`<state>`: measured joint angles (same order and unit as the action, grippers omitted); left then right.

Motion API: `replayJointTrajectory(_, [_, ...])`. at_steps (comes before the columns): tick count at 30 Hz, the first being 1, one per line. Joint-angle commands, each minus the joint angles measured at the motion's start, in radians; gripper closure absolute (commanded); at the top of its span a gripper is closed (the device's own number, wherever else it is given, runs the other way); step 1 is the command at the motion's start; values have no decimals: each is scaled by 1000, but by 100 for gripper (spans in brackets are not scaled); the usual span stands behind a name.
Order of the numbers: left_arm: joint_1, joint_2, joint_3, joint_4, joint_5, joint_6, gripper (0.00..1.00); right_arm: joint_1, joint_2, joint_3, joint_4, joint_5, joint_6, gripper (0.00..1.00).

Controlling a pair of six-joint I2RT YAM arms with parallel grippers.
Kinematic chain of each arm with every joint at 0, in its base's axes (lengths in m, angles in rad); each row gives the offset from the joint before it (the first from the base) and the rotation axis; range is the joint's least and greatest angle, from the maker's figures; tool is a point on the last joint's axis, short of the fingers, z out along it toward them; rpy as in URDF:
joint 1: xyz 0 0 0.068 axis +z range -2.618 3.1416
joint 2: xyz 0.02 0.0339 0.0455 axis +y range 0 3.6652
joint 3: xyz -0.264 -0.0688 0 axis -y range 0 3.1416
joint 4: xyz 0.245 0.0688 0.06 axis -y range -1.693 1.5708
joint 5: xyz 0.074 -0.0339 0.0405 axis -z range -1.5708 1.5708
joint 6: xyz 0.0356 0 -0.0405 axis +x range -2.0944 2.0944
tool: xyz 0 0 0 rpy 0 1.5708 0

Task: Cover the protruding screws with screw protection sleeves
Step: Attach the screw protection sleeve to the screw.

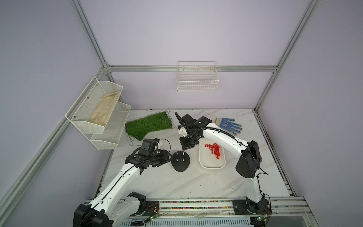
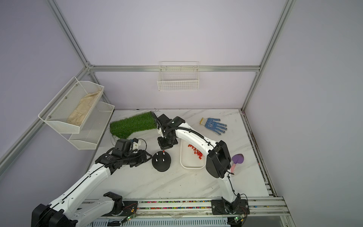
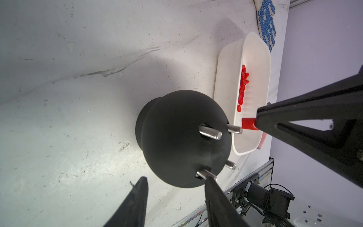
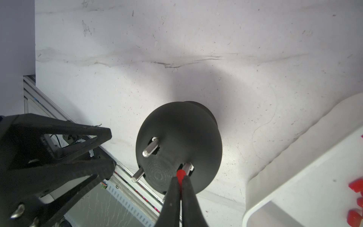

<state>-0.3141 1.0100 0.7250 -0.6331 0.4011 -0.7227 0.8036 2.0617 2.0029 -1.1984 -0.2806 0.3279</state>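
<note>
A black dome base [image 1: 180, 161] [image 2: 161, 162] stands on the marble table with several bare silvery protruding screws [image 3: 210, 132] [image 4: 150, 149] sticking up. My right gripper [image 1: 183, 150] [image 4: 181, 177] hangs over its far right screw [image 3: 234, 129], shut on one red screw protection sleeve [image 3: 248, 124] [image 4: 180, 174]. The sleeve's free end sits right at that screw's tip. My left gripper [image 1: 170, 156] [image 3: 176, 179] stands open just left of the dome, fingers apart from it and holding nothing. More red sleeves [image 1: 215, 150] [image 3: 243, 84] lie in a white tray [image 1: 212, 167].
A green grass mat [image 1: 148, 124] lies behind the dome and a blue dotted glove [image 1: 229, 124] at the back right. A purple and pink scoop [image 2: 236, 160] lies right of the tray. White mesh shelves [image 1: 98, 110] hang on the left wall, a wire basket [image 1: 197, 78] on the back wall.
</note>
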Motion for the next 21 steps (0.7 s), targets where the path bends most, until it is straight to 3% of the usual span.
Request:
replayJointTrajectory(1, [8, 1, -16, 34, 16, -13, 52, 5, -21, 22, -32, 11, -12, 92])
replayJointTrajectory(21, [6, -8, -20, 44, 32, -24, 51, 6, -58, -2, -56, 4, -15, 92])
